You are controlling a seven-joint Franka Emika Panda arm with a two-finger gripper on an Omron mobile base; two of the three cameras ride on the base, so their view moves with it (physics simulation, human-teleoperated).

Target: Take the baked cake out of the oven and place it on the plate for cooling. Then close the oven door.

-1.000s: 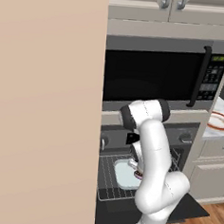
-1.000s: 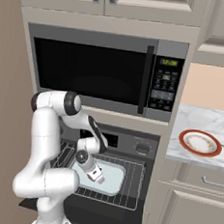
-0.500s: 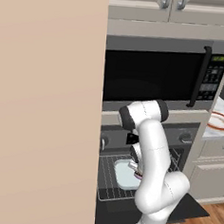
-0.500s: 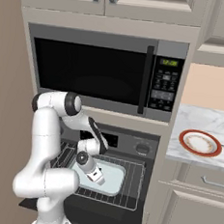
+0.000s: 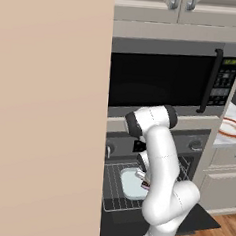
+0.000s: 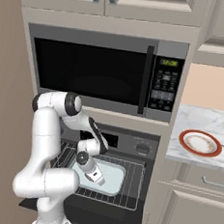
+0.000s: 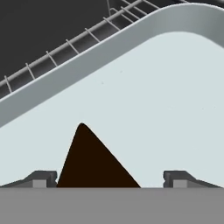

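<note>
The baked cake (image 7: 92, 159) is a dark brown wedge lying on a pale rectangular tray (image 7: 166, 96) in the hand view. My gripper (image 7: 109, 180) is open, with one fingertip (image 7: 42, 178) on each side of the cake, close over the tray. In the right base view the gripper (image 6: 97, 176) hangs low over the tray (image 6: 112, 174), which rests on the wire rack of the oven (image 6: 130, 144). The oven door (image 5: 202, 221) is folded down open. The plate (image 6: 200, 143), white with a red-orange rim, sits empty on the marble counter to the right.
A black-windowed microwave (image 6: 98, 69) is built in right above the oven. A tall beige panel (image 5: 45, 109) closes the left side. Drawers and cabinet fronts (image 6: 196, 209) stand under the counter. The wire rack (image 7: 65, 43) runs behind the tray's rim.
The hand has sunk slightly lower toward the tray and the cake. The jaws have stayed open.
</note>
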